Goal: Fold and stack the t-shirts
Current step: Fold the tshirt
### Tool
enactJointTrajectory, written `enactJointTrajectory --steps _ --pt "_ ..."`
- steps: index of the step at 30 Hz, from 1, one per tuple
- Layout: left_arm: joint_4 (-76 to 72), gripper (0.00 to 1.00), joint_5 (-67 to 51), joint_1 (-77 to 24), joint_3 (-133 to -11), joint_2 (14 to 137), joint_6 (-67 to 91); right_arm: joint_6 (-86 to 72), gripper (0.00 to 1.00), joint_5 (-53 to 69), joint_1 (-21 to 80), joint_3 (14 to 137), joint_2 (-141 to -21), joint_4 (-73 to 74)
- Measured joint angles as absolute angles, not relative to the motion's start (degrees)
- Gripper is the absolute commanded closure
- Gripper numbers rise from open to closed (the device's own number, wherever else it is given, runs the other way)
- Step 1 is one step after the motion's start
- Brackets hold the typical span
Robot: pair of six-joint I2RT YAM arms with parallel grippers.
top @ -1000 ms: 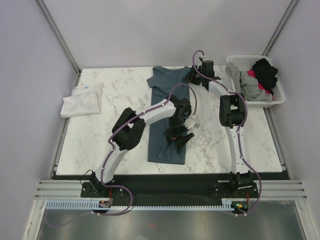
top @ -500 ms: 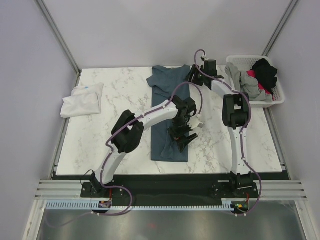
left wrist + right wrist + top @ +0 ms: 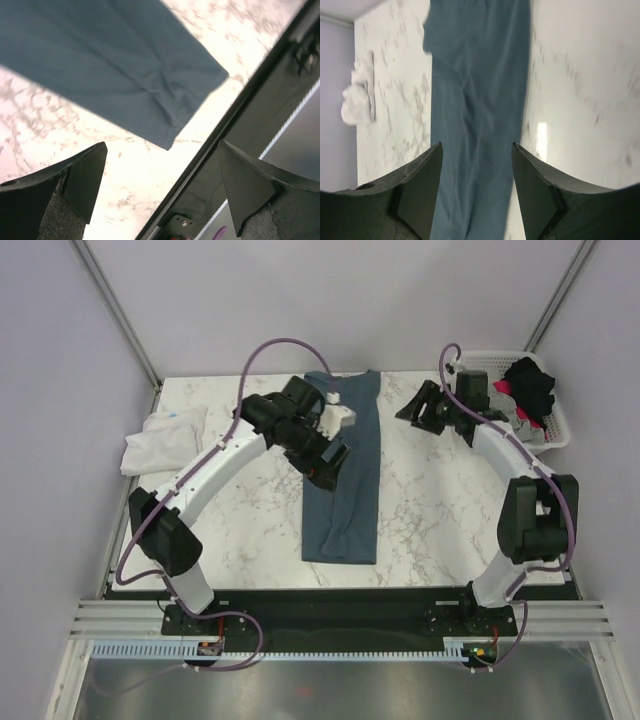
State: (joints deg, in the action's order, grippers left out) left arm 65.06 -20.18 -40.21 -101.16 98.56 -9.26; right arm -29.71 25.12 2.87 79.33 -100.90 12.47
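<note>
A slate-blue t-shirt [image 3: 345, 475] lies folded into a long narrow strip down the middle of the marble table [image 3: 440, 510]. My left gripper [image 3: 327, 464] hovers open over the strip's left edge, holding nothing. In the left wrist view the strip's near end [image 3: 125, 65] lies ahead of the left gripper [image 3: 162, 167]. My right gripper [image 3: 408, 408] is open and empty, to the right of the strip's far end. The right wrist view looks along the strip [image 3: 475, 100], with the right gripper [image 3: 476, 172] above it. A folded white t-shirt [image 3: 165, 438] lies at the far left.
A white lattice basket [image 3: 552, 430] at the back right corner holds grey, black and pink-red clothes. The table's dark front rail [image 3: 240, 115] runs close to the strip's near end. The white t-shirt [image 3: 357, 100] shows in the right wrist view too.
Both arms have pulled away from the blue shirt: the left swung to the back left, the right moved right and opened wider. The shirt's far end is still wider than the rest of the strip.
</note>
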Motion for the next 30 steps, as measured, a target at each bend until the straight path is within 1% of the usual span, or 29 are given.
enactJointTrajectory --steps 2,5,9,10,12,13,14,15,18,21,23,24,30 --pt "63.16 0.02 -21.69 -34.15 -99.50 98.56 -5.72 -31.64 0.34 26.22 3.22 71.40 -95.85 13.58" --pt "59.99 0.07 -24.40 -26.33 -95.22 98.00 0.78 -33.30 0.33 27.16 3.55 62.46 -90.61 16.40" --pt "51.86 0.07 -30.57 -20.18 -80.01 91.64 13.85 -35.94 0.32 27.16 3.53 52.86 -82.98 18.11" --pt "50.52 0.09 -31.75 -19.97 -76.20 89.95 16.75 -36.62 0.33 27.24 3.53 50.54 -80.84 18.26" --pt "46.06 0.14 -33.54 -20.23 -68.97 86.98 21.82 -37.71 0.33 27.75 3.53 46.35 -77.25 18.41" --pt "43.57 0.21 -34.33 -20.45 -64.38 85.43 24.97 -38.33 0.34 28.34 3.53 43.68 -75.46 18.37" --pt "42.02 0.23 -34.76 -20.60 -61.73 84.82 27.09 -38.63 0.34 28.62 3.53 41.87 -74.54 18.52" --pt "38.76 0.21 -35.05 -20.80 -56.82 84.03 30.48 -39.20 0.34 29.17 3.53 39.07 -73.49 18.65" --pt "34.41 0.18 -34.65 -20.86 -49.54 84.29 35.09 -40.29 0.34 29.93 3.55 32.82 -72.20 19.29" --pt "31.99 0.18 -34.02 -20.86 -45.98 84.93 37.39 -41.98 0.35 30.04 3.84 27.83 -71.68 19.86" --pt "29.80 0.20 -33.17 -20.86 -44.93 85.47 38.17 -43.35 0.35 30.20 4.51 26.76 -72.07 19.70" --pt "28.47 0.24 -32.88 -20.86 -44.31 85.89 38.61 -44.01 0.36 30.26 5.15 26.76 -72.53 19.11" --pt "21.32 0.34 -32.29 -20.75 -38.96 88.33 42.85 -48.16 0.37 32.58 10.87 27.57 -77.45 13.19"
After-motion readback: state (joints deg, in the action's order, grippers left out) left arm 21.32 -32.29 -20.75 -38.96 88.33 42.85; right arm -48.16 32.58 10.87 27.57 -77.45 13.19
